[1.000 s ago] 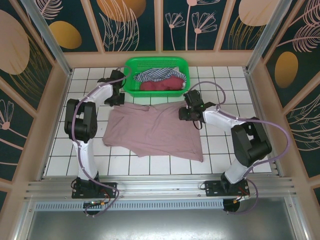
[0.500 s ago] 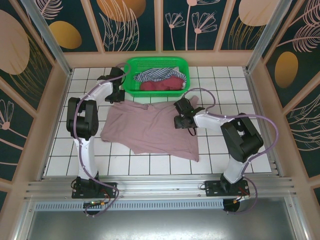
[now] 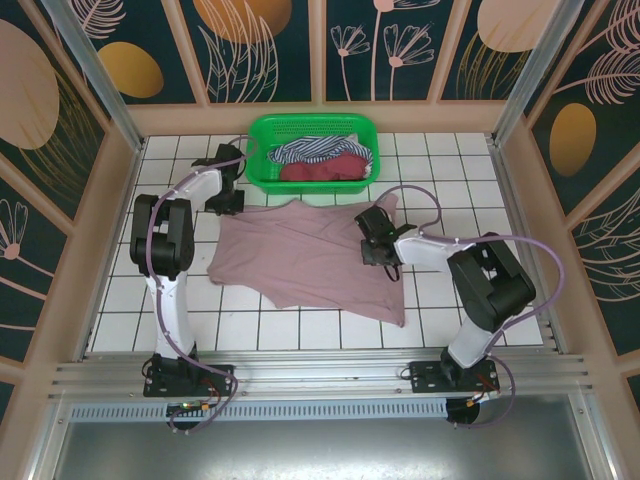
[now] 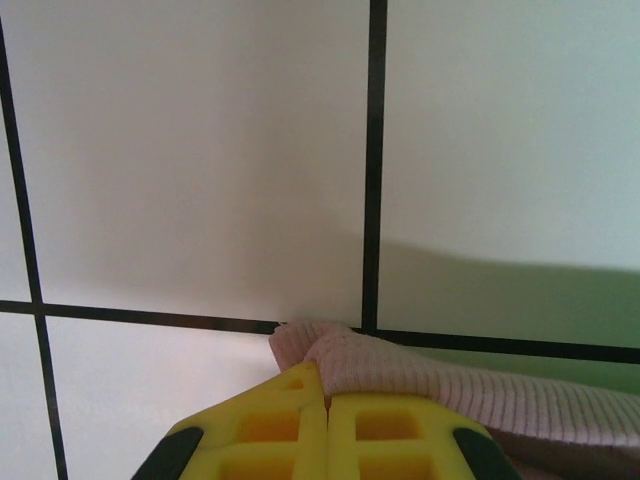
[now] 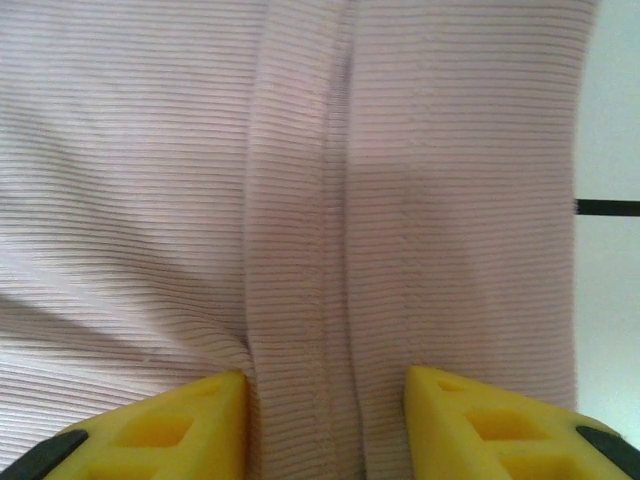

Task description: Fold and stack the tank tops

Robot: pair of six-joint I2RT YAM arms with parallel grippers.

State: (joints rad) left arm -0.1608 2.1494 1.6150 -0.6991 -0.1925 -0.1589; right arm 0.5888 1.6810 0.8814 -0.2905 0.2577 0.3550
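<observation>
Mauve-pink tank top (image 3: 300, 255) spread flat: straightening step. Left hand (image 4: 326, 378) clamped on a corner (image 4: 318, 345); right hand (image 5: 325, 385) half-open astride a seam (image 5: 320, 200), seemingly not gripping. Next: pinch, fold across.

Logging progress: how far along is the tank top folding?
Done: nothing folded or stacked. In hand: the pink tank top lies spread, left pincer shut on its corner, right pincer open over a seam. Left: the striped top and maroon top, in the green basket.
</observation>
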